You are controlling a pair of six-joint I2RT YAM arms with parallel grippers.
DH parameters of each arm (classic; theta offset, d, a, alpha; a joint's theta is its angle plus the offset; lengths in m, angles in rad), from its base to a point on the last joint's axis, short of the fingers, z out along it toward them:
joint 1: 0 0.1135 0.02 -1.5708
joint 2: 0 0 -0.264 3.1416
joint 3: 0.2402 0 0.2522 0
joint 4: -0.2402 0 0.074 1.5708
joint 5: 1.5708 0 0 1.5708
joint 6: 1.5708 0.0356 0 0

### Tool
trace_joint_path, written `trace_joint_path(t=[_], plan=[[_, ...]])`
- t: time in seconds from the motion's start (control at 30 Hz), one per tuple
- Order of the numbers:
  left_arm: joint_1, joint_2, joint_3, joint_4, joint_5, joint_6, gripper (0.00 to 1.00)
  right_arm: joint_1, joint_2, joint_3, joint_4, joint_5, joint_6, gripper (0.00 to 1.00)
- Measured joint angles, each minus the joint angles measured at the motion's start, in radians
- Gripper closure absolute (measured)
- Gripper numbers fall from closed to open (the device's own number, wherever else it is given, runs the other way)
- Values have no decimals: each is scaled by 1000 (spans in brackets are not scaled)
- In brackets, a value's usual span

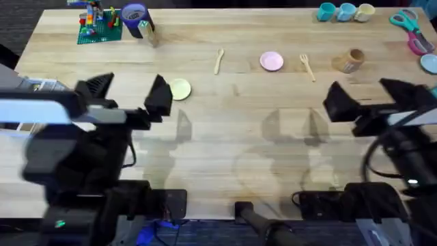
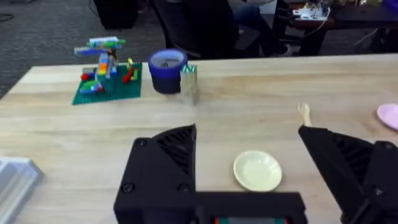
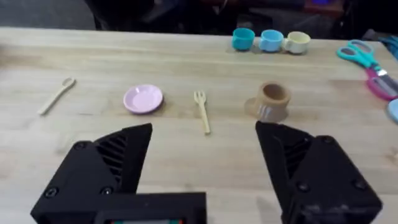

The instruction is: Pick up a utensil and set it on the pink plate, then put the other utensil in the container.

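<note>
Wooden fork [image 3: 202,111] beside round pink plate [image 3: 143,99]

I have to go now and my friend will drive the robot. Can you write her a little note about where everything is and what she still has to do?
Left gripper: open, holding nothing, hovering near the yellow-green dish.
Right gripper: open, holding nothing, facing the fork.
The fork lies flat on the table between the pink plate and the brown container.
The spoon lies flat on the other side of the plate, apart from it.
The plate is bare. The container stands upright; I cannot see inside it.
Done: nothing yet.
Left: set the fork on the pink plate, then put the spoon in the container.
</note>
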Motion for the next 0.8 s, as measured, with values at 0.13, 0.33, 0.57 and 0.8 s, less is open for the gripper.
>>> trace_joint_path(t=[0.13,0.33,0.57,0.8], plan=[[0,123,145,-63,0,-5,6,0,121,166,-96,18,-17,5],[0,395,378,-236,0,-20,7,0,354,383,-210,22,-21,5],[0,718,680,-427,39,-27,7,0,614,657,-378,21,11,5],[0,957,916,-613,71,-28,8,0,845,887,-625,21,27,5]])
